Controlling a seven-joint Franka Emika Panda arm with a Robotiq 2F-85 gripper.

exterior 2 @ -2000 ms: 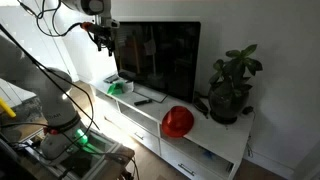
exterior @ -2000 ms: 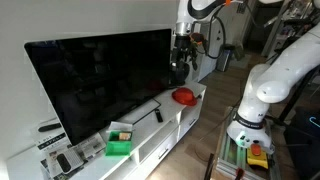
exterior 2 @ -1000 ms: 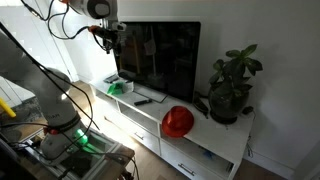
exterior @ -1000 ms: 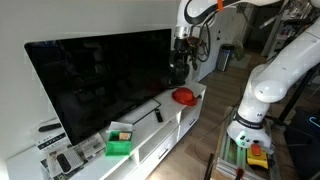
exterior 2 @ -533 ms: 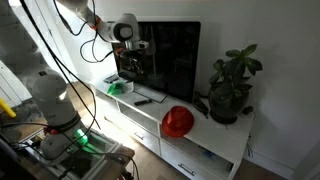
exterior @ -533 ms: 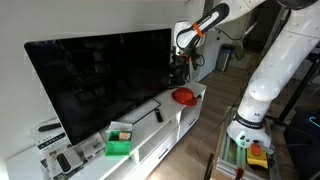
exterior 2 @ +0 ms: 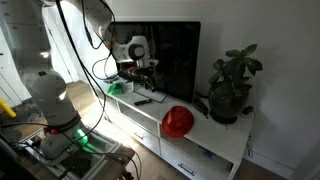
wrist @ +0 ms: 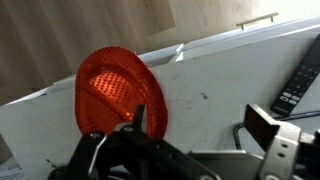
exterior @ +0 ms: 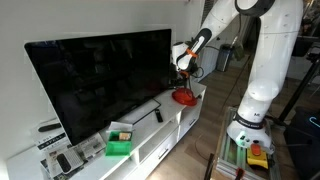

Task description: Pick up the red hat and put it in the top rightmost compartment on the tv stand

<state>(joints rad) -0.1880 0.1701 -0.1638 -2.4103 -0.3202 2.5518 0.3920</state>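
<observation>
In my wrist view the red hat (wrist: 120,92) lies at the left on the white top of the tv stand (wrist: 215,70), with nothing gripping it. My gripper (wrist: 200,128) hangs over the stand just beside the hat, jaws spread and empty. A black remote (wrist: 298,85) lies at the right edge. In an exterior view a potted plant (exterior 2: 232,85) stands right of the hat.

Home living rm: big flat-screen TV (exterior: 100,80) on white tv stand (exterior 2: 215,138), potted plant (exterior 2: 232,85), wood floor (wrist: 100,25).
</observation>
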